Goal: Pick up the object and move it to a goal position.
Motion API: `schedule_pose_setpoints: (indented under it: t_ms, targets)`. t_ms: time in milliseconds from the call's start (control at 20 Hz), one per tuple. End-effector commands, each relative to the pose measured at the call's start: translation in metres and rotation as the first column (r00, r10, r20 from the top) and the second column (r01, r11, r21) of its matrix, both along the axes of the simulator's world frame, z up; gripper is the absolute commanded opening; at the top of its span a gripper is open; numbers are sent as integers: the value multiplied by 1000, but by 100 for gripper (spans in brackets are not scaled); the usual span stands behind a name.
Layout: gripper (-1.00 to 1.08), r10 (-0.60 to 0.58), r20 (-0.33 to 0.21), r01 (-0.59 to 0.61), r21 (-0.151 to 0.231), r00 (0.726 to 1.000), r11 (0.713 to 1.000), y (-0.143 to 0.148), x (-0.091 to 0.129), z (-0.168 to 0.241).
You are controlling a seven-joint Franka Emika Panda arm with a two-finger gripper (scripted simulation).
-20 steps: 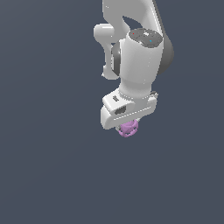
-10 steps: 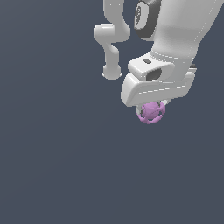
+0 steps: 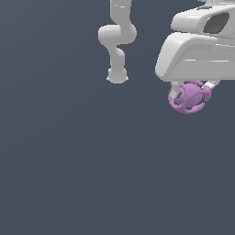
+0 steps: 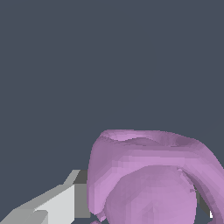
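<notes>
The white hand (image 3: 189, 88) is closed on the little purple cage ball (image 3: 188, 97) — the ball hangs just under the big white arm, high at the exterior view's right, and its curved ribs (image 4: 148, 175) fill much of the wrist view beside one grey finger (image 4: 65, 203).

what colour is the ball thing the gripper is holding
Light purple, plain with no pattern. The object shows whole in the exterior view, between the gripper fingers.
</notes>
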State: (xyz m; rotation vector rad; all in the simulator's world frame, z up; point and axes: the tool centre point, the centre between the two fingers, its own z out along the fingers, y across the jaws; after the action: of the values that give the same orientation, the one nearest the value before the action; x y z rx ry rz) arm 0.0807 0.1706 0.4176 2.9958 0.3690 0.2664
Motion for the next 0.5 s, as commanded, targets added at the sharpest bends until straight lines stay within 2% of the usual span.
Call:
schedule_pose_setpoints:
  t_ms: [0,450]
  targets:
    - [-100,-19,7,19,-3,1000,1000,10,1,15]
    - [-100,-62,28,62,-8,998,998,35,6,54]
